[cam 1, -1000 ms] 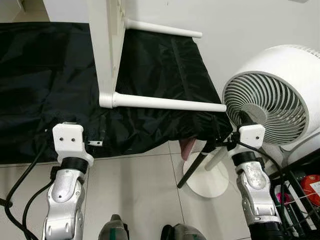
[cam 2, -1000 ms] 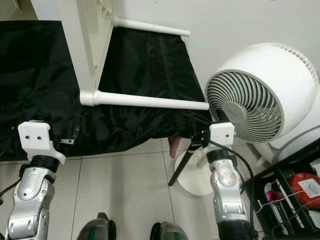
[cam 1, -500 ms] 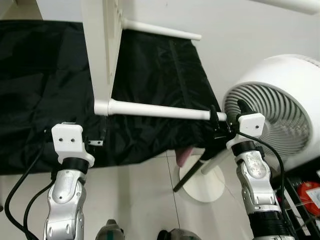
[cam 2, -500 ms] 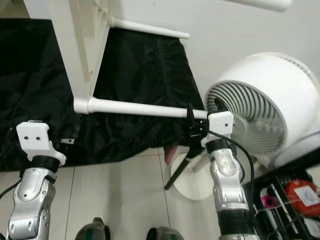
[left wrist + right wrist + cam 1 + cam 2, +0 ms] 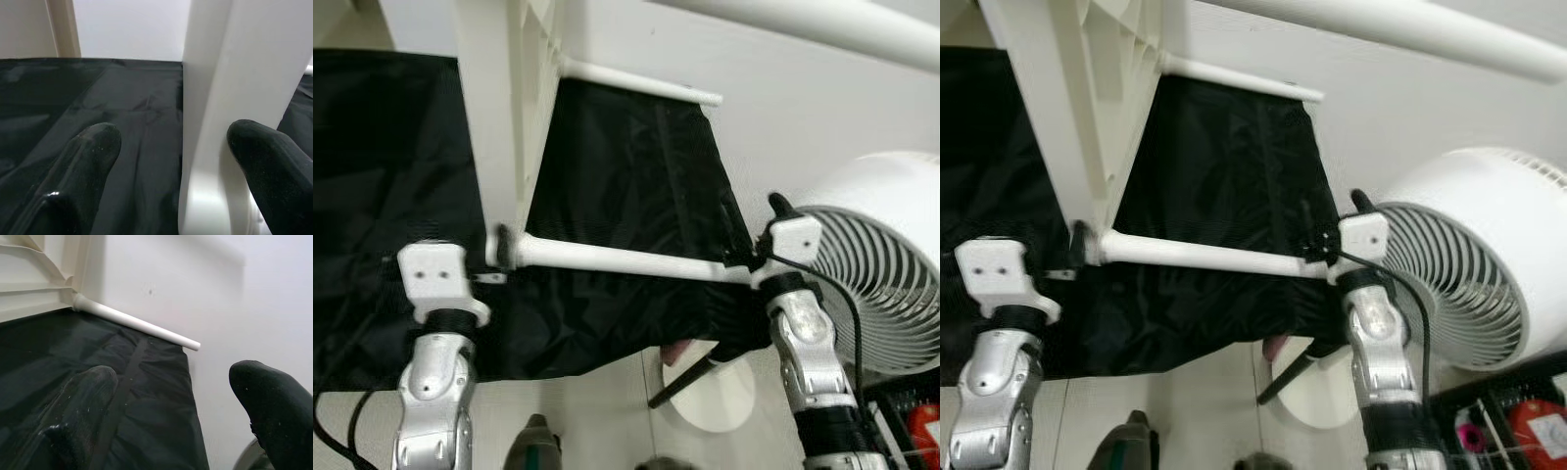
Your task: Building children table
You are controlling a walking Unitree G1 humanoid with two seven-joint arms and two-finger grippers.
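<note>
Both pincers (image 5: 499,245) (image 5: 744,257) gape, seemingly flanking the white table leg (image 5: 626,261), black cloth (image 5: 626,157) beneath, fan (image 5: 891,294) alongside.

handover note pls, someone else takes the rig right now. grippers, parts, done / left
Left gripper: open, fingers either side of the tabletop's lower edge, where the near leg joins it.
Right gripper: at the free end of the near leg; it is open, not clamped.
Parts: white tabletop tipped on its side over the black cloth; far leg also fitted; a third white leg crosses the top of view. Fan close to the right arm.
Done: legs appear attached.
Left: probably turn the table onto its feet; mind the fan.
</note>
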